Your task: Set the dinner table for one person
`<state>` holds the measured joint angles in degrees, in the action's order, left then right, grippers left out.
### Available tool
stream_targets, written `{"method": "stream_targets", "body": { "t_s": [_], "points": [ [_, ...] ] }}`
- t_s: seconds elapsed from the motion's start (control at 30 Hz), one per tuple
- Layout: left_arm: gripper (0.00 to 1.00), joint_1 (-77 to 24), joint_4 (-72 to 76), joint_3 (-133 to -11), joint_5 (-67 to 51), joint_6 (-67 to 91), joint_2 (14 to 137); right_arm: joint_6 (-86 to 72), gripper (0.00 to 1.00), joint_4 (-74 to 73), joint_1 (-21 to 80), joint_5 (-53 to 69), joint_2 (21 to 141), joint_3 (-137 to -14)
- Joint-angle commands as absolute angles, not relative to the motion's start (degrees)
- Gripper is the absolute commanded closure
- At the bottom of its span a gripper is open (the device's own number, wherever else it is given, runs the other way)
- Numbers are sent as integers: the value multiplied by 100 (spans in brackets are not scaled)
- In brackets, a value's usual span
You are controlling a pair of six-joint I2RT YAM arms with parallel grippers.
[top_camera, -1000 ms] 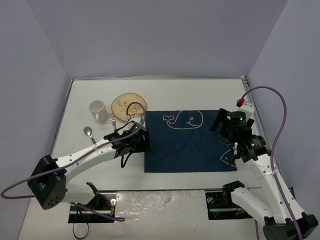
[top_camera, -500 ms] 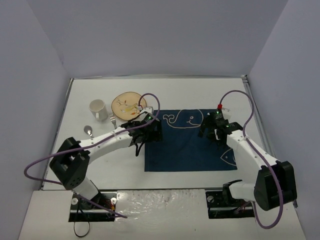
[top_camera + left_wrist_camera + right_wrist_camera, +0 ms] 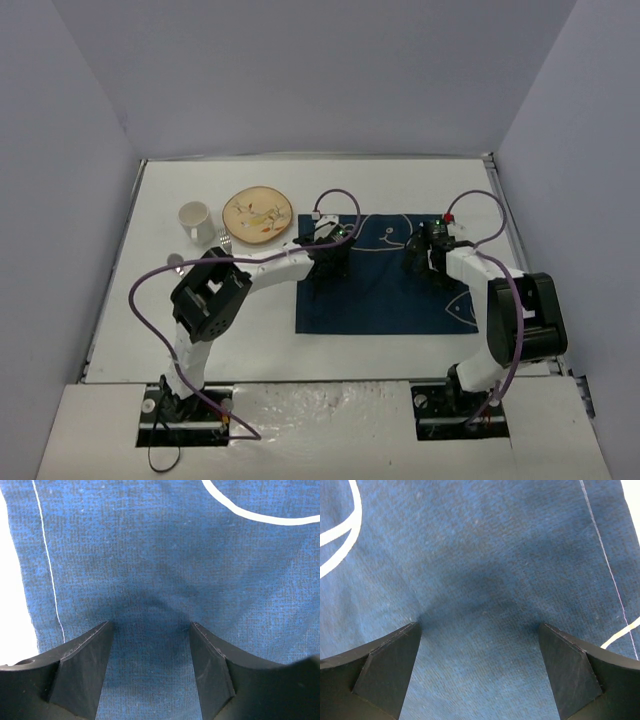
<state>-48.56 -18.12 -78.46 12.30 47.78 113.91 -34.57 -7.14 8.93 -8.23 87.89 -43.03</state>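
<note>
The dinner table (image 3: 400, 185) is a wide white top. On it lies a navy placemat (image 3: 385, 295) with white whale outlines. My left gripper (image 3: 328, 258) points down onto the mat's left part. In the left wrist view it (image 3: 150, 623) is half open, tips against the blue cloth (image 3: 150, 555), with only fabric between them. My right gripper (image 3: 428, 258) rests on the mat's right part. In the right wrist view it (image 3: 477, 624) stands wide open over the cloth (image 3: 480, 545), holding nothing.
A tan patterned plate (image 3: 258, 215) sits left of the mat's far corner. A white mug (image 3: 196, 222) stands further left, with a fork (image 3: 222, 240) beside it and a spoon (image 3: 175, 262) partly hidden by the left arm. Purple cables loop over both arms.
Both arms have stretched forward: the left gripper moved right from the mat's left edge onto the cloth, the right gripper moved left and farther onto it. The mat has shifted slightly.
</note>
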Motion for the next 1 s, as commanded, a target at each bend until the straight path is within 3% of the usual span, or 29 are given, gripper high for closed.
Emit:
{"method": "stream_targets", "body": {
  "t_s": [0.0, 0.27, 0.6, 0.97],
  "points": [
    [42, -4681, -1816, -8241, 1084, 4983, 11916, -3530, 0, -276, 487, -493, 9628, -4448],
    [41, -4248, -2127, -9961, 775, 4789, 13081, -3202, 0, -315, -200, -248, 11038, -5861],
    [37, -3696, -2786, -12283, 411, 4362, 14419, -3255, 0, -436, -597, -245, 11906, -7035],
    [37, -3485, -2511, -12919, 76, 4278, 14937, -3286, 0, -483, -869, -154, 12208, -7549]
  ]
}}
